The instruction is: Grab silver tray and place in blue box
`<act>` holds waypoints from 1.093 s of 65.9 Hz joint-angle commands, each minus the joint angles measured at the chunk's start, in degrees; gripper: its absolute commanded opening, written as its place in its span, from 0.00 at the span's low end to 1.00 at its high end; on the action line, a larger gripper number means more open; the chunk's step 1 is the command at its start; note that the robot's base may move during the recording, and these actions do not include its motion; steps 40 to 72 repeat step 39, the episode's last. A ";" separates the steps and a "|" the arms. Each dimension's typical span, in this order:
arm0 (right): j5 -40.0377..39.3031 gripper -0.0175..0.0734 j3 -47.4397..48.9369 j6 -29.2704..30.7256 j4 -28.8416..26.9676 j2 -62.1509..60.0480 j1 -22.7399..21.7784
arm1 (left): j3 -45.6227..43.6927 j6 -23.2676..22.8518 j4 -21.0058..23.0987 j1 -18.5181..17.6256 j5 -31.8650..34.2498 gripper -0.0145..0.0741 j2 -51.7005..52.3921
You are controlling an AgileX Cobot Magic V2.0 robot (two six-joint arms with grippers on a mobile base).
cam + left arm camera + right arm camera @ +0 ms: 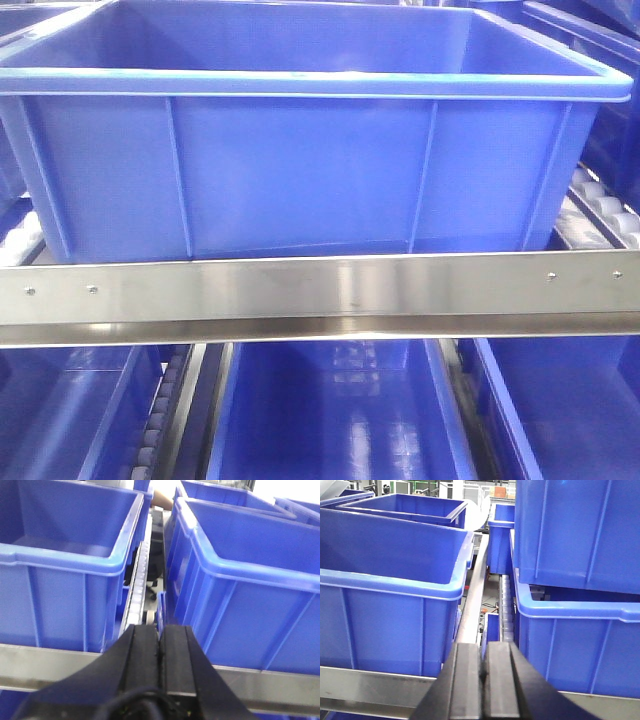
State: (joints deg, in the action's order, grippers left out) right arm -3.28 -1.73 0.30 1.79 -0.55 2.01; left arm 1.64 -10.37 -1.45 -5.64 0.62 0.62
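Observation:
The silver tray is out of view in all three views. A large deep blue box [320, 150] with a lipped rim and ribbed wall fills the front view, sitting on a rack shelf; its inside looks empty as far as it shows. The left wrist view has this box [250, 595] on its right, and the right wrist view has the box [390, 610] on its left. My left gripper [160, 627] is shut with nothing between its fingers, facing the gap beside the box. My right gripper [484, 644] is also shut and empty, facing the gap on the other side.
A steel rail [320, 290] runs across the shelf front below the box. Neighbouring blue crates [60, 575] [575, 615] flank it, one stacked crate [575, 530] on the right. Roller tracks [137, 595] [506, 610] lie in the gaps. More crates [330, 420] sit on the lower level.

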 commanded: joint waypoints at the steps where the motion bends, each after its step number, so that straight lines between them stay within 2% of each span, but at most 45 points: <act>1: -4.87 0.25 -0.19 0.63 -0.11 -1.18 -0.44 | -0.14 0.18 0.47 0.18 5.58 0.06 1.12; 72: -4.87 0.25 -0.19 0.63 -0.11 -1.18 -0.44 | -0.14 0.18 0.47 0.18 5.58 0.06 1.12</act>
